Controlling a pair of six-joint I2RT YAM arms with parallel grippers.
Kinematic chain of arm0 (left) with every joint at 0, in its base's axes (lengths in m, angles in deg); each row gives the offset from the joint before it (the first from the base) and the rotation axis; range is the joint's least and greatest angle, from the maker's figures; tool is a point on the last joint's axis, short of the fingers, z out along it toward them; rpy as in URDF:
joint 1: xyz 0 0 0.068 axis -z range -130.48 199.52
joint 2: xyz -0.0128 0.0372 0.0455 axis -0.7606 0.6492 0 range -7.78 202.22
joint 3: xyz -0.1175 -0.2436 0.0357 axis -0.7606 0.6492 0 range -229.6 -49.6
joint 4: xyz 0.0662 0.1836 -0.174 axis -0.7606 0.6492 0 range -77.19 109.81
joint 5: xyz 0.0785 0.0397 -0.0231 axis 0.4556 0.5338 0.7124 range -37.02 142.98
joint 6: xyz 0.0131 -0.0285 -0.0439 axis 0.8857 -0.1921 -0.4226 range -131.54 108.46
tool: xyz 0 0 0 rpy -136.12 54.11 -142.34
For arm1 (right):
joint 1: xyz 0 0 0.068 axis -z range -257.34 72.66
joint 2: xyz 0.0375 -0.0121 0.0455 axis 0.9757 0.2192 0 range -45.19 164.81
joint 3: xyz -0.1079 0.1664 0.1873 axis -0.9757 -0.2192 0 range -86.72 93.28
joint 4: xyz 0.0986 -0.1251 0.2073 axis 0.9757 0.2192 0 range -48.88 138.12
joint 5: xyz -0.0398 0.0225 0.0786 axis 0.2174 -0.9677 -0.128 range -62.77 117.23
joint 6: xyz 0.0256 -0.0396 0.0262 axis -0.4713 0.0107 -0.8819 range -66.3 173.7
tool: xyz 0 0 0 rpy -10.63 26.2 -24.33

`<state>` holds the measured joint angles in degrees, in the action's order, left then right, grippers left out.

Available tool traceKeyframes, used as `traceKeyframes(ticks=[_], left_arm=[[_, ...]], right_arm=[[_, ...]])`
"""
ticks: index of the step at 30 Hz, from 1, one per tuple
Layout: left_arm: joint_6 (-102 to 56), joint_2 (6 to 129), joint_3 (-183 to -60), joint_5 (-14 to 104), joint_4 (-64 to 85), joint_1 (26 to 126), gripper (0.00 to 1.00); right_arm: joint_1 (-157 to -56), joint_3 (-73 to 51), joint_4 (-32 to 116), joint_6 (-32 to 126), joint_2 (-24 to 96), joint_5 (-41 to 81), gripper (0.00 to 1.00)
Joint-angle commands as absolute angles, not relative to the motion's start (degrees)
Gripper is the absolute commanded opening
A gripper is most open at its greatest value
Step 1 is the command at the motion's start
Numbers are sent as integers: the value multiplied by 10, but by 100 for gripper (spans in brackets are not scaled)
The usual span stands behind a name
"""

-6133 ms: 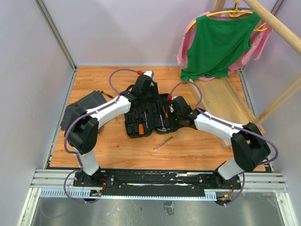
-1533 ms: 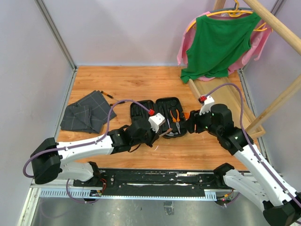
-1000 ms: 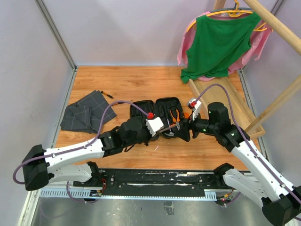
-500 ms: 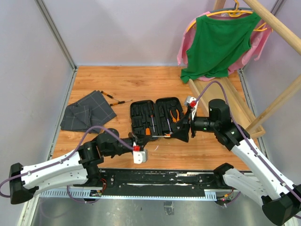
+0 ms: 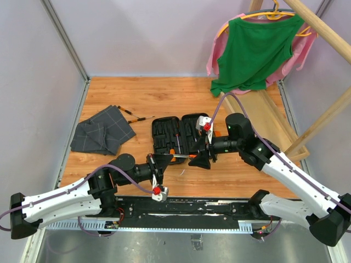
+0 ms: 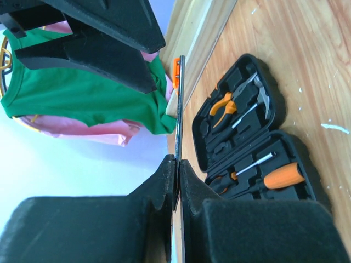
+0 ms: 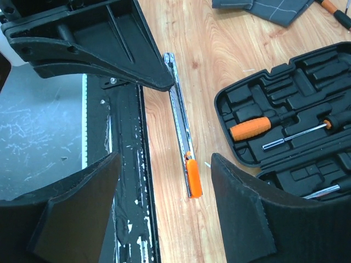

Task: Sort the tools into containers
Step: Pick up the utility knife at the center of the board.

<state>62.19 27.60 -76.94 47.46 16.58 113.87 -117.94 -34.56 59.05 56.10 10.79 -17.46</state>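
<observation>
From above, the left gripper [image 5: 164, 159] is seen closed on one end of a thin steel tool [image 5: 178, 156]. The tool is held roughly level just in front of the near edge of the open black tool case [image 5: 164, 134]. The right gripper [image 5: 196, 159] is placed at the tool's other end. A folded grey cloth [image 5: 101, 130] is laid to the left, with two screwdrivers [image 5: 134, 115] on the table beside it.

In the left wrist view, the fingers [image 6: 164, 181] are shown pressed together on the steel shaft [image 6: 180, 109], whose orange end [image 6: 175, 71] is pointed away. The right arm's black fingers [image 6: 104, 33] are seen around that far end. Orange-handled pliers [image 6: 225, 104], a hammer [image 6: 258, 101] and an orange-handled screwdriver [image 6: 282, 175] are seated in the case [image 6: 279, 118].

In the right wrist view, the right gripper [image 7: 164, 164] is held wide apart. The orange end [image 7: 193, 178] is framed between its pads [image 7: 247, 208], nearer the right one and touched by neither. The opposite end is pinched by the left gripper [image 7: 167, 79]. The case [image 7: 307, 71] lies to the right with a screwdriver [image 7: 255, 129] in its slot.
</observation>
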Motion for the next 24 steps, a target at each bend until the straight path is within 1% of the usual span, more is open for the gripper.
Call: traceKeyframes(ticks=[1, 8, 18, 21, 24], left_arm=[[698, 265, -757, 499, 155, 1147, 1], [736, 260, -761, 489, 162, 1151, 0], [751, 256, -765, 459, 174, 1156, 0], [754, 257, -765, 455, 171, 1156, 1], [755, 258, -765, 456, 172, 1156, 1]], right_arm=[[-1196, -321, 597, 616, 126, -137, 69], [-1197, -303, 606, 667, 158, -127, 69], [-1219, -304, 615, 696, 182, -90, 66], [-1224, -298, 626, 701, 196, -82, 62], [-1227, -295, 633, 703, 205, -81, 52]])
